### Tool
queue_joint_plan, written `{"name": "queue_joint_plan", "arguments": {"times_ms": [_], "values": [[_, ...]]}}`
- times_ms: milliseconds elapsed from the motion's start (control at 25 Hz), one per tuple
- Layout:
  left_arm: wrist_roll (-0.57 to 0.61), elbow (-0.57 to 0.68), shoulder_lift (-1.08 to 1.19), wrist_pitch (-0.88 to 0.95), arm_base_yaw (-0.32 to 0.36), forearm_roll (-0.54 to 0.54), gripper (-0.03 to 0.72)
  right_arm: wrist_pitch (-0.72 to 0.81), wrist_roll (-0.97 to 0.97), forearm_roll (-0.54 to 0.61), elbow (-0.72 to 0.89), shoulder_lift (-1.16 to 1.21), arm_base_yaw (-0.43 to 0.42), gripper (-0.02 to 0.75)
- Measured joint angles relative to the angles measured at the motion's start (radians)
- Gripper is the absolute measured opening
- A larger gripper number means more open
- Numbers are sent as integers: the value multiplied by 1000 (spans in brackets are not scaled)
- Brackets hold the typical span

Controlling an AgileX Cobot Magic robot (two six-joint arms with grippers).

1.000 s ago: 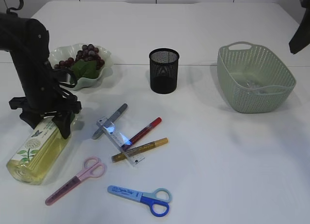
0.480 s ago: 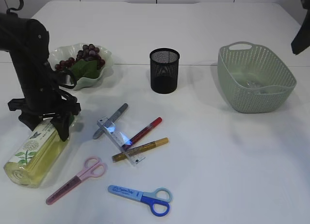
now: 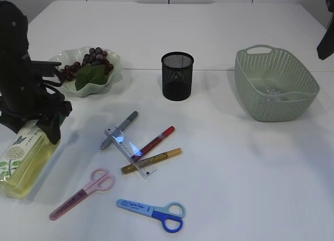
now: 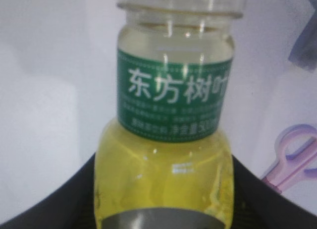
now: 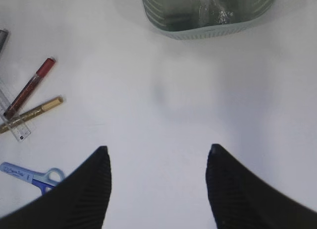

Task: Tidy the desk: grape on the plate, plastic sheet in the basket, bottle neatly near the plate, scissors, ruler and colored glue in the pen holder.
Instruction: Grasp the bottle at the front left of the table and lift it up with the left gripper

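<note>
The left fingers (image 3: 39, 127) pinch the neck end of the clear plastic bottle of yellow liquid with a green label (image 3: 21, 156), which is being lifted tilted off the white table (image 3: 219, 163) at its left edge, below the pale green wavy plate (image 3: 107, 79) where the dark grapes (image 3: 94, 58) already sit. To do this step well, I judge the grip should stay firm near the neck while the bottle is swung upright and set down just beside the plate, clear of the pink scissors (image 3: 81, 194) close by. The right fingers (image 5: 157, 184) hang spread and empty above bare table, near the green woven basket (image 3: 300, 103) with the crumpled plastic sheet (image 5: 210, 3) inside. The ruler, glue pens and blue scissors lie outside the black mesh pen holder (image 3: 177, 76).
</note>
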Motion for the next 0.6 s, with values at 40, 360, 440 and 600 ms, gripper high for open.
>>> {"name": "queue_joint_plan", "arguments": {"times_ms": [40, 360, 440, 600], "values": [[-7, 36, -27, -25, 0, 7, 417, 0, 0, 0, 0, 0, 0, 477], [-98, 354, -417, -346, 0, 104, 417, 0, -2, -4, 0, 0, 0, 477], [-136, 411, -505, -438, 0, 137, 417, 0, -2, -4, 0, 0, 0, 477], [-207, 552, -677, -679, 30, 181, 416, 0, -2, -4, 0, 0, 0, 477]]}}
